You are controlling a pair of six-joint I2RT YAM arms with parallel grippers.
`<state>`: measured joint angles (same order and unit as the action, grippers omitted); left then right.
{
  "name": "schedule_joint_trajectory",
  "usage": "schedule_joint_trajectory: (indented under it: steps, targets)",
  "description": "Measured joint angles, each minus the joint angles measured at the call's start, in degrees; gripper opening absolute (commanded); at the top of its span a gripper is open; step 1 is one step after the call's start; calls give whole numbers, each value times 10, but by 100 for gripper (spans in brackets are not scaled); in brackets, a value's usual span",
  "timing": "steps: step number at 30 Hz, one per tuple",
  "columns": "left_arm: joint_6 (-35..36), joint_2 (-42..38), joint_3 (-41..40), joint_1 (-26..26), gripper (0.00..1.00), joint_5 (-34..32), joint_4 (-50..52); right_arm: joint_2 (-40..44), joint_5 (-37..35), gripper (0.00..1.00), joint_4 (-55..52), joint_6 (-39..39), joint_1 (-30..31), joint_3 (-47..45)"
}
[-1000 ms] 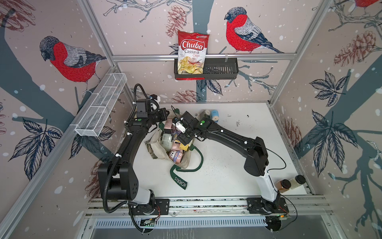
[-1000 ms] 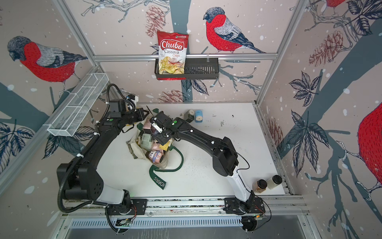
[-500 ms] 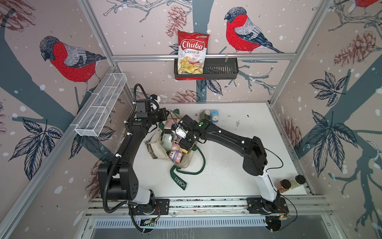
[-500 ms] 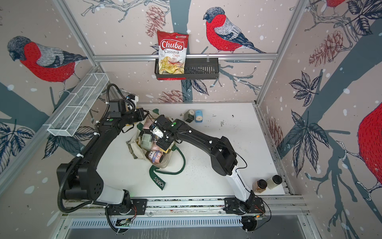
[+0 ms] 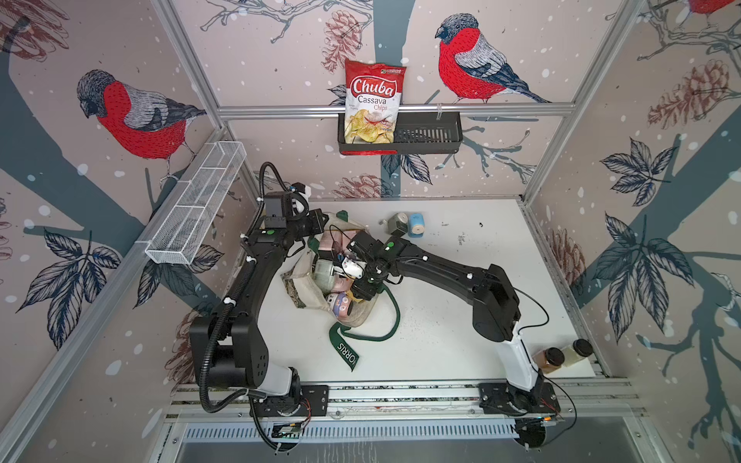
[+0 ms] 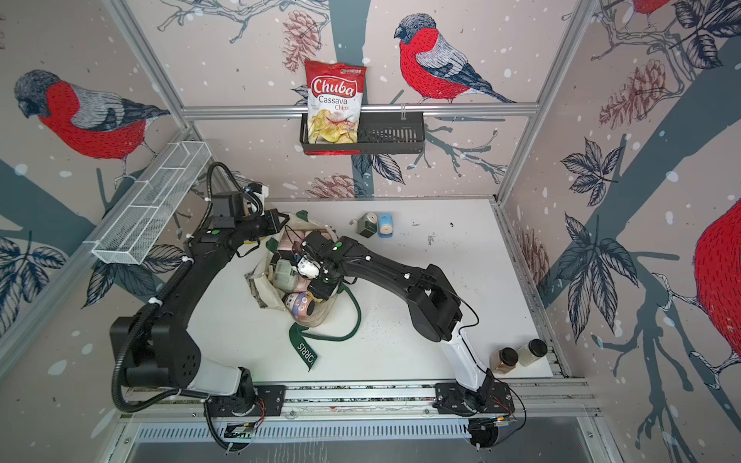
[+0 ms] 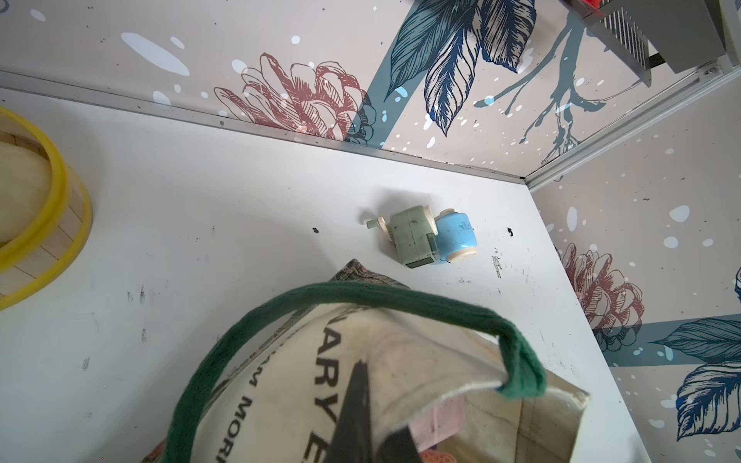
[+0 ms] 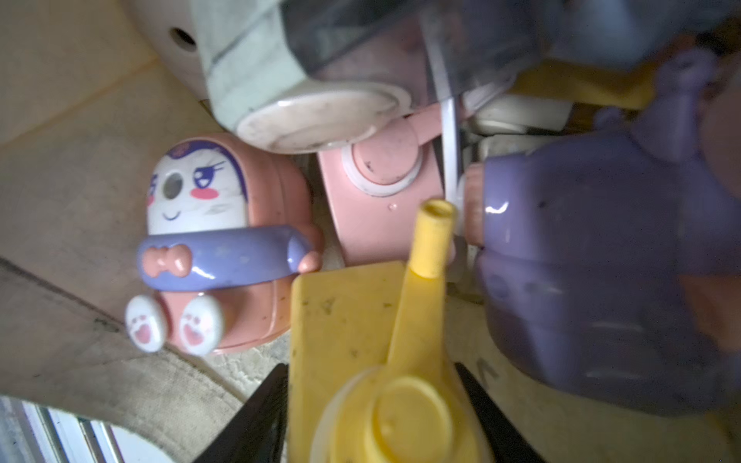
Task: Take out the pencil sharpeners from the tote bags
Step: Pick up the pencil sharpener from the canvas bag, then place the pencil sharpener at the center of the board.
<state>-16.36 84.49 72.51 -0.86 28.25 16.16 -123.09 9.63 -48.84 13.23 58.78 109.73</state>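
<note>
Robot lab cell: aluminium frame, bird-wallpaper panels.

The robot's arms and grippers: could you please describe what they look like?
Both the left arm and right arm are black, boxy-jointed, with white base segments and a green dot near each wrist. A ribbed black hose runs along the left arm; thin black wires loop off the right. The left gripper and right gripper have black tapered fingers.

The left pincer pinches the rim of the tote bag; beyond, a green sharpener touches a blue sharpener.
</note>
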Motion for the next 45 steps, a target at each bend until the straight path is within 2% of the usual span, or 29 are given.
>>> schedule_joint_trajectory:
  steps: [8, 17, 27, 32, 37, 41, 45]
  targets:
    - [0, 0, 0, 0, 0, 0, 0, 26, 52, 52, 22, -15, -6, -19]
    - [0, 0, 0, 0, 0, 0, 0, 35, 42, 46, 42, -47, -5, -31]
    - [0, 0, 0, 0, 0, 0, 0, 177, 51, 43, 90, -106, -7, -77]
    - [0, 0, 0, 0, 0, 0, 0, 259, 33, 43, 113, -154, -68, -132]
    - [0, 0, 0, 0, 0, 0, 1, 322, -14, 42, 138, -214, -182, -202]
    - [0, 0, 0, 0, 0, -1, 1, 323, -39, 42, 134, -241, -255, -229]
    - [0, 0, 0, 0, 0, -2, 0, 285, -69, 43, 113, -253, -307, -228]
